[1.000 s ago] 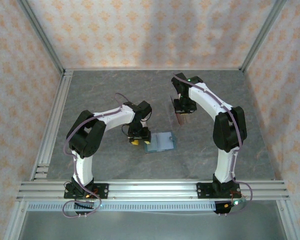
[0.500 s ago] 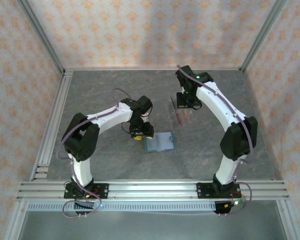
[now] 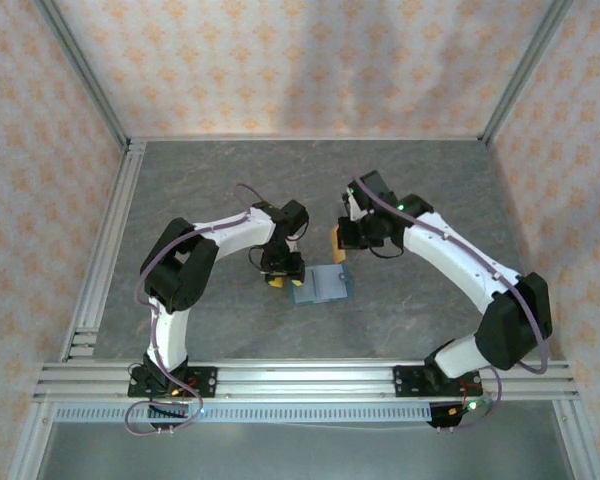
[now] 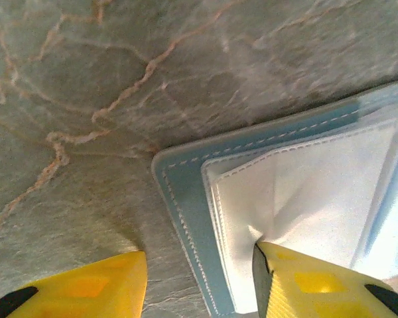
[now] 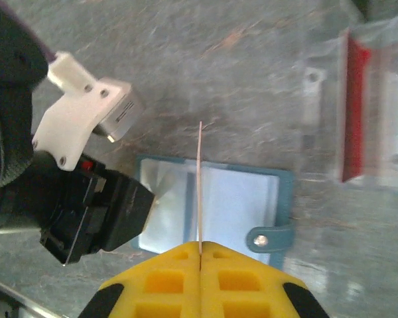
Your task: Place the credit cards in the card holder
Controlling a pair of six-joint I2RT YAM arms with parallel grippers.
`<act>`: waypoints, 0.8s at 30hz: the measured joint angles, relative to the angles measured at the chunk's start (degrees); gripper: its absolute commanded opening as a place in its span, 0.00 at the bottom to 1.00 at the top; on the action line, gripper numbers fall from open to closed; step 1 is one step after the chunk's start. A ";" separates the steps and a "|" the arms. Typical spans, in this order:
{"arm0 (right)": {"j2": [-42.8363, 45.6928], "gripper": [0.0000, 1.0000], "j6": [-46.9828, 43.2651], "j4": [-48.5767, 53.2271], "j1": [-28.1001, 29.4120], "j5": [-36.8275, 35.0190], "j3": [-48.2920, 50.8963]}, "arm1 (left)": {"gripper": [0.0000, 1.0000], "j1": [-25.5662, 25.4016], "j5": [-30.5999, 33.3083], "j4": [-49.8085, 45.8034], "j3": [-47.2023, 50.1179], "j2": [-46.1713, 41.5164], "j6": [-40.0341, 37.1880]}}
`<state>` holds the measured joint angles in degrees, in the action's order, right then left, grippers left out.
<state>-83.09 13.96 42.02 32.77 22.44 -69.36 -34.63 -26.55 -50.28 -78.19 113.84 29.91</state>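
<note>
card holder [image 4: 182, 199] cut off at right edge, card [image 5: 199, 185] edge-on, face hidden

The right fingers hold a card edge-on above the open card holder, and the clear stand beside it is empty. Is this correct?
Not quite: the clear stand holds a red card, as the right wrist view shows. The right fingers do hold a card edge-on above the open card holder.
</note>
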 measured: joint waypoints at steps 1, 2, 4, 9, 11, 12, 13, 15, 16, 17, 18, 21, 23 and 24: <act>0.42 0.00 0.48 -2.60 0.59 1.05 2.56 | 0.46 0.00 -0.04 -0.02 0.31 0.00 0.00; 0.79 0.00 1.05 -5.16 1.01 2.03 4.94 | 0.46 0.00 -0.07 0.00 0.42 -0.04 0.00; 1.53 0.00 2.12 -10.36 1.33 3.80 9.68 | 0.46 0.00 -0.07 0.20 0.68 -0.13 0.00; 2.80 0.00 4.66 -21.22 1.31 6.38 18.23 | 0.46 0.00 -0.07 0.22 0.79 -0.24 0.00; 2.78 0.00 5.90 -26.03 1.31 7.87 20.65 | 0.46 0.00 -0.07 0.22 0.79 -0.24 -0.02; 2.69 0.00 6.56 -27.85 1.31 8.57 21.49 | 0.46 0.00 -0.07 0.22 0.79 -0.24 -0.02; 2.43 0.00 7.32 -29.83 1.31 9.27 22.29 | 0.46 0.00 -0.04 0.22 0.79 -0.24 -0.02; 1.36 0.00 8.68 -34.10 1.31 10.38 23.71 | 0.46 0.00 -0.04 0.20 0.79 -0.24 -0.04; 0.66 0.00 9.33 -36.33 1.31 10.69 24.57 | 0.46 0.00 -0.04 0.22 0.79 -0.24 -0.04; 0.02 0.00 9.77 -38.05 1.31 10.88 25.42 | 0.46 0.00 -0.04 0.22 0.79 -0.24 -0.04; -0.42 0.00 9.99 -39.01 1.31 10.93 26.01 | 0.46 0.00 -0.04 0.20 0.79 -0.24 -0.04; -1.20 0.00 10.40 -40.94 1.31 10.82 27.08 | 0.46 0.00 -0.04 0.20 0.79 -0.24 -0.04; -1.49 0.00 10.49 -42.27 1.18 10.82 27.10 | 0.46 0.00 -0.04 0.20 0.79 -0.24 -0.04; -1.62 0.00 10.49 -42.86 1.18 10.84 27.10 | 0.46 0.00 -0.04 0.20 0.79 -0.24 -0.04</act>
<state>-84.71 24.45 -0.84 33.95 33.28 -42.26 -34.63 -26.59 -50.09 -77.41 113.60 29.87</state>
